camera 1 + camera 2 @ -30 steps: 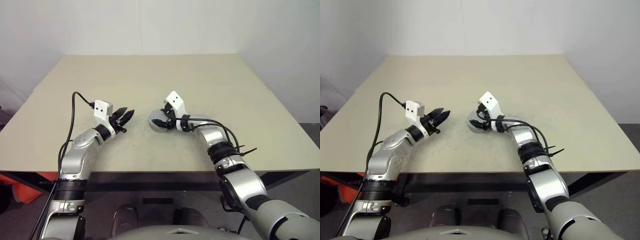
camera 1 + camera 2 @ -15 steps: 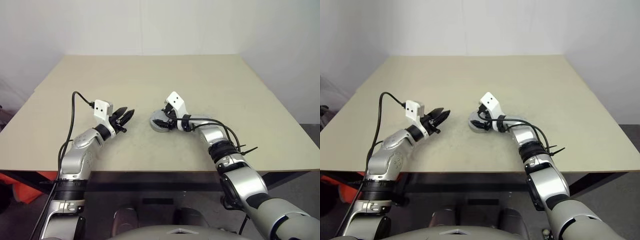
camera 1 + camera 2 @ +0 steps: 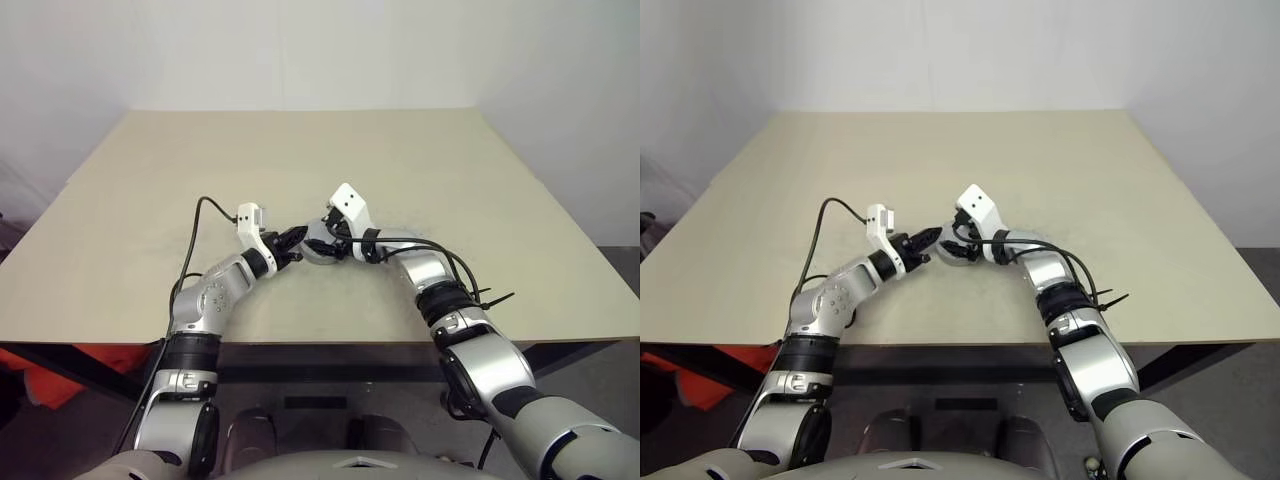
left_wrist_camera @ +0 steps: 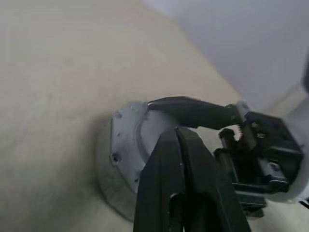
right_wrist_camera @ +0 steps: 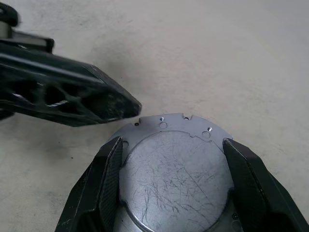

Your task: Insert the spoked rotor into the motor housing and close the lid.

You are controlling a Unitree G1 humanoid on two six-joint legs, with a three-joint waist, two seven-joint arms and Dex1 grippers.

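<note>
Beige bench [image 3: 300,160] bears a rigid, slick-looking round silver-grey metal motor housing [image 5: 174,169], best gripped across its rim as the spread right end effector [image 5: 171,179] straddles it, closed left end effector [image 4: 171,137] alongside.

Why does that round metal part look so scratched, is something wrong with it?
The round metal part, gripped between the right hand's fingers, has fine scratches across its flat face, but no dents or cracks show. It sits on the table. The shut left hand is at its edge. Nothing else seems odd.

The motor housing [image 5: 171,169] is set on the table [image 3: 300,160] near its middle, flanked by the right gripper [image 5: 171,159]; the left gripper [image 3: 293,243] is placed just left of it.
</note>
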